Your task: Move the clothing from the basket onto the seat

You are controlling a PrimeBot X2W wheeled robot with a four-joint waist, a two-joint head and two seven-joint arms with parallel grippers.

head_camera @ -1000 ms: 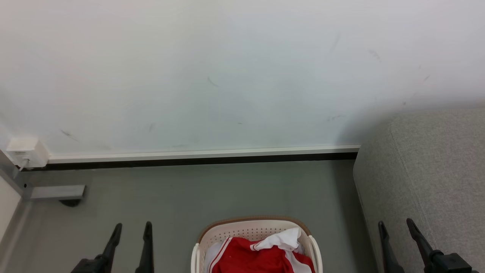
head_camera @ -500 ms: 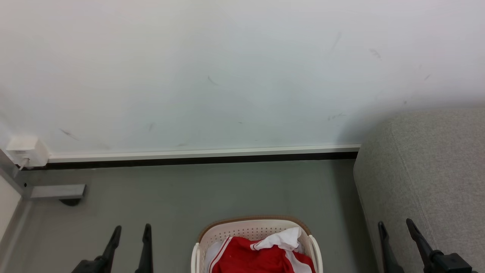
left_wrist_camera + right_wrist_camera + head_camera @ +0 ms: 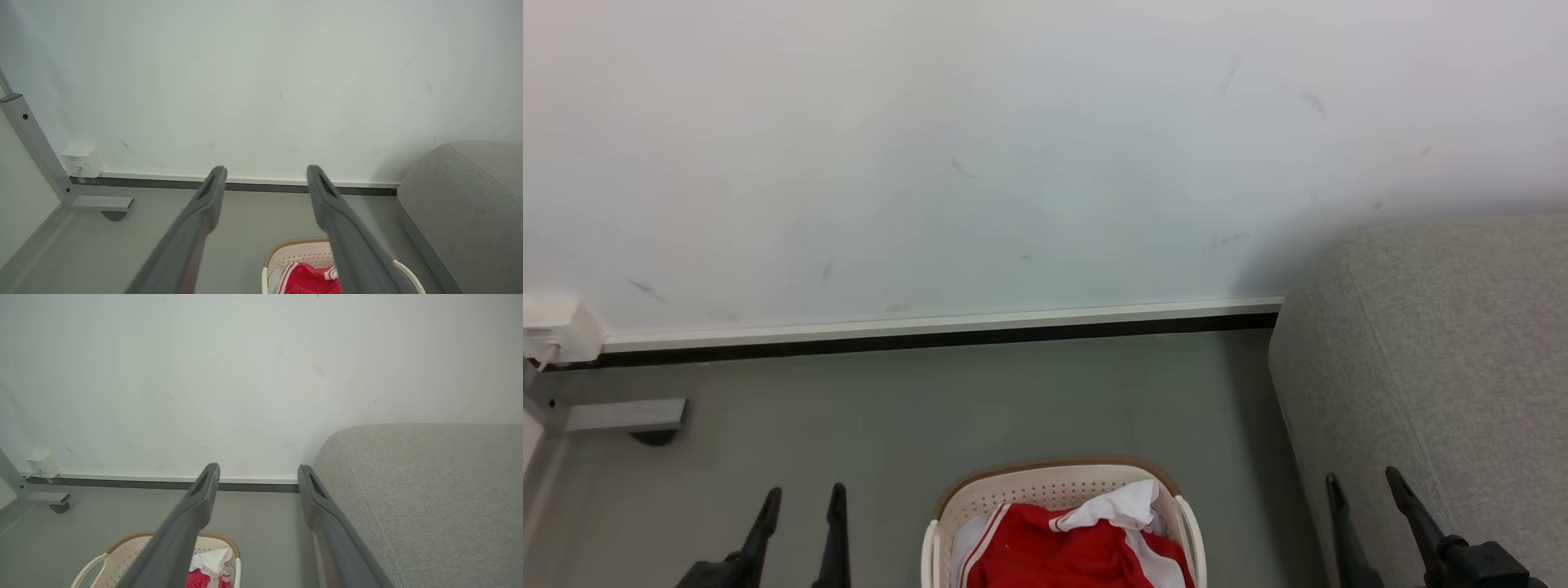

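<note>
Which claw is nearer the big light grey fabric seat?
Right. The right claw sits at the left edge of the light grey fabric seat; the left claw is far to its left, beyond the cream perforated plastic basket.

One basket [image 3: 1054,490] is counted near the middle, one seat [image 3: 1462,343] on the right and one white box [image 3: 556,331] far left. At least one red garment [image 3: 1062,555] and one white cloth [image 3: 1119,506] are counted in the basket. Two grippers are counted: a left gripper [image 3: 800,494] and a right gripper [image 3: 1364,478].
</note>
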